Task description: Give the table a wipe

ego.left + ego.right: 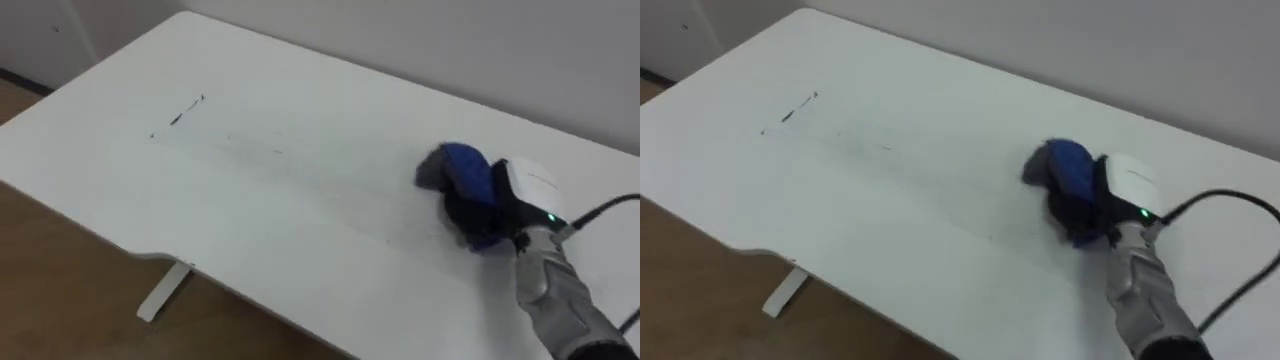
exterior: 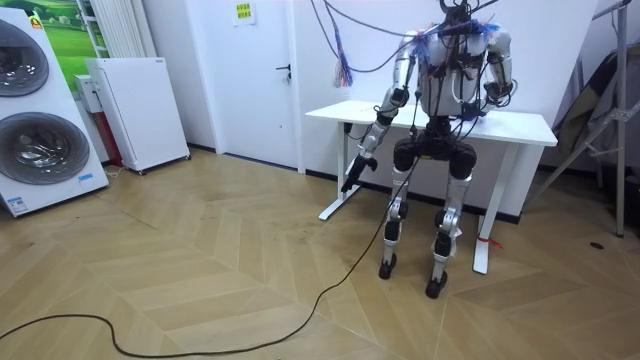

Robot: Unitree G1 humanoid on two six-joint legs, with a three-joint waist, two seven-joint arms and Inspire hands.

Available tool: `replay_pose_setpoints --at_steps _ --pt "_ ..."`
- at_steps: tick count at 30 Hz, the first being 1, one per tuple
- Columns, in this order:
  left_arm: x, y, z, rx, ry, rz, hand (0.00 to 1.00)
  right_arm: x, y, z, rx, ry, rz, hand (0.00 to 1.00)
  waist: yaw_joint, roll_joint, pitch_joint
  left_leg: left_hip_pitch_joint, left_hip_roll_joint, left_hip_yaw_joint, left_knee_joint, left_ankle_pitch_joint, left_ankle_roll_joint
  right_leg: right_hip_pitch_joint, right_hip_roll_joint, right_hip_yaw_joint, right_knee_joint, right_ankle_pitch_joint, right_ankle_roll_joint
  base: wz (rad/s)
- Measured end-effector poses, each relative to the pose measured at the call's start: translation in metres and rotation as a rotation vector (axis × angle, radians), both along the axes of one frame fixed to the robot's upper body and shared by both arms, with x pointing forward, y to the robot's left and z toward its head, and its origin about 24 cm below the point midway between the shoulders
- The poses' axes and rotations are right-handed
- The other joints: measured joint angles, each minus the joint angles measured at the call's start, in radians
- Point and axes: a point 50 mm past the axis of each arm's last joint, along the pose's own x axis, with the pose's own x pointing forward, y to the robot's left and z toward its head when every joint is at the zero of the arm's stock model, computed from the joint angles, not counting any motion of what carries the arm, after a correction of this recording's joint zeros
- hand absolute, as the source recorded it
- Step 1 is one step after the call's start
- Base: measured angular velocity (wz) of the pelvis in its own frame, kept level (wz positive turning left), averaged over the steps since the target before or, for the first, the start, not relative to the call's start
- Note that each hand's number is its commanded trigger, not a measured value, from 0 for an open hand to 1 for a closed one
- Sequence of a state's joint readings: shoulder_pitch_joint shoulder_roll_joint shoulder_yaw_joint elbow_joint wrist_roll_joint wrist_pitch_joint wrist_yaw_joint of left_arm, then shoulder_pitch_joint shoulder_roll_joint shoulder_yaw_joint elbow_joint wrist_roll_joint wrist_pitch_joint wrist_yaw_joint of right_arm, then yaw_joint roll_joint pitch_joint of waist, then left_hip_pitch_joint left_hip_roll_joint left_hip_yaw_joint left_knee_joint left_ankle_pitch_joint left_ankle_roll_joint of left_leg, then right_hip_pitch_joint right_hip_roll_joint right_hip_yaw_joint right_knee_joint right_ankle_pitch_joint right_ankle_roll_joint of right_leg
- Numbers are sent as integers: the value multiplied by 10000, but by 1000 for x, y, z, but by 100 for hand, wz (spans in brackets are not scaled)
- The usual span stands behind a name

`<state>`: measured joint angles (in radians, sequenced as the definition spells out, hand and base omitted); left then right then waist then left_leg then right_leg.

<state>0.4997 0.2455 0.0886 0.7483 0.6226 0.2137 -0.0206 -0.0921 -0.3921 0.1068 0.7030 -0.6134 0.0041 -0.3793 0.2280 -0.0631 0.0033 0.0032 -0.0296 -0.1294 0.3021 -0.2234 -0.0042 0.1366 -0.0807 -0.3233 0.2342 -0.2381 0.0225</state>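
We judge the wiping to be under way but far from finished. The right hand [image 1: 520,190] rests on a blue cloth [image 1: 462,168] lying on the white bench [image 1: 120,190], towards the bench's right end and nearer its back edge than its front. The cloth bunches around the front of the hand, so we cannot tell whether the hand grips it or merely presses down on it. A short dark mark [image 1: 187,110] sits well apart from the cloth, at the far left of the bench, with a tiny dark speck [image 1: 152,135] just below it. Faint grey streaks [image 1: 275,152] run across the surface between that mark and the cloth. To our eye the mark has not been reached, and the whole left part of the bench is left to do. How clean the right end already is we cannot say, since the bench there looks plain white.

In the room view the robot stands upright facing the bench, with its left hand [image 2: 358,165] hanging beside the bench's edge, too small for us to read its state.

Counting, we find one bench, one cloth, one dark mark with one speck, and two hands.
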Motion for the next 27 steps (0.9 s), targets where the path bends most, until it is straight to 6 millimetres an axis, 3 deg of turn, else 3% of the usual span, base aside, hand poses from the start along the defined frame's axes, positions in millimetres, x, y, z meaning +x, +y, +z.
replay_pose_setpoints --at_steps 1,3,5,7,10,12,14,16,20,22,24,27 --pt "-1 4 1 75 -20 147 0 -11 -11 -5 16 207 -453 100 -90 -40 9 136 -15 36 -28 0 0 174 -16 -21 -111 1 1 13" --pt "0 8 3 184 -47 117 0 -29 -27 -12 30 648 -1078 100 -239 -206 -57 306 -48 36 -28 -5 7 496 -24 -173 -254 37 61 14" --pt "12 6 1 39 -390 -22 0 -46 -43 -17 -69 1154 -1727 100 -401 -265 -93 469 -46 162 -14 -20 30 745 -27 -297 -326 85 137 5" --pt "22 2 -1 -152 -758 -65 0 -49 -47 -17 -178 1274 -1879 100 -398 -250 -105 516 -23 209 -25 -26 39 722 -36 -374 -326 85 137 -25" --pt "37 -5 -4 -356 -1164 -205 0 -41 -45 -15 -245 1172 -1935 100 -368 -55 -109 514 14 194 -105 -120 71 702 5 -361 -348 85 137 -26" --pt "38 -11 -6 -486 -1099 -443 0 -33 -40 -14 -323 1148 -1927 100 -211 175 -113 624 25 240 -99 -132 80 679 -6 -302 -296 96 115 -39" --pt "41 -18 -9 -662 -996 -667 0 -17 -25 -12 -342 1007 -1712 100 110 395 -95 582 132 459 -92 -117 52 378 124 233 -285 140 24 -54" --pt "37 -19 -10 -677 -801 -697 0 -2 0 -11 51 805 -1019 100 329 478 -89 551 190 476 -114 -88 25 209 205 328 -280 201 -62 -51" --pt "41 -21 -8 -890 -899 -721 0 22 56 -3 371 530 1406 100 503 421 -30 351 256 392 -127 39 -65 -66 306 354 -205 254 -228 1" --pt "42 -23 -8 -952 -950 -726 0 25 62 1 491 437 1836 100 577 376 22 282 211 306 -206 93 -57 -113 256 226 -176 195 -211 28" --pt "36 -23 -8 -996 -818 -681 0 24 62 1 567 357 1916 100 546 345 -26 289 142 195 -320 134 -39 -90 209 157 -259 169 -182 23" --pt "20 -23 -7 -980 -439 -577 0 8 55 -8 588 245 1798 100 30 212 -7 367 24 151 -347 160 1 184 118 -43 -325 115 -87 40"
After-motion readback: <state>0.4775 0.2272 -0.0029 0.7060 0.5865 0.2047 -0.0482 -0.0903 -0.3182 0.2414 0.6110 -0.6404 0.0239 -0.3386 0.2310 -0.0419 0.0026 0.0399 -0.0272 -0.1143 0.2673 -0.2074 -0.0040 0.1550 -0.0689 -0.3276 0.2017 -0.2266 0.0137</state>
